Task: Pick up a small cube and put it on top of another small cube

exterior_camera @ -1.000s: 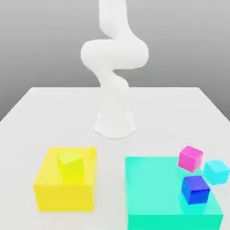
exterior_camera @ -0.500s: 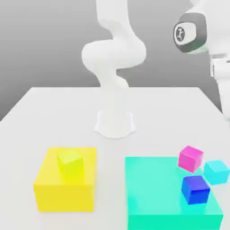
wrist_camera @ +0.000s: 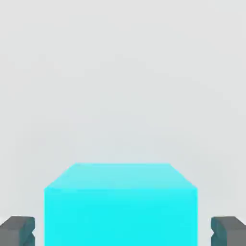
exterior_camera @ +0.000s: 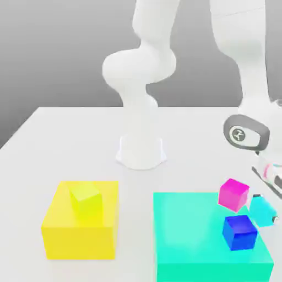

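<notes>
Straddling the cyan cube (wrist_camera: 120, 204), the gripper (wrist_camera: 122, 231) is spread wide, a finger (wrist_camera: 17, 230) off each side, not touching. That cube sits just beside the teal block (exterior_camera: 193, 231), near the magenta cube (exterior_camera: 234, 194).

No legible text, nos. or brand names are seen anywhere; a small round emblem is seen on the arm's wrist joint (exterior_camera: 240, 134), unreadable.
</notes>
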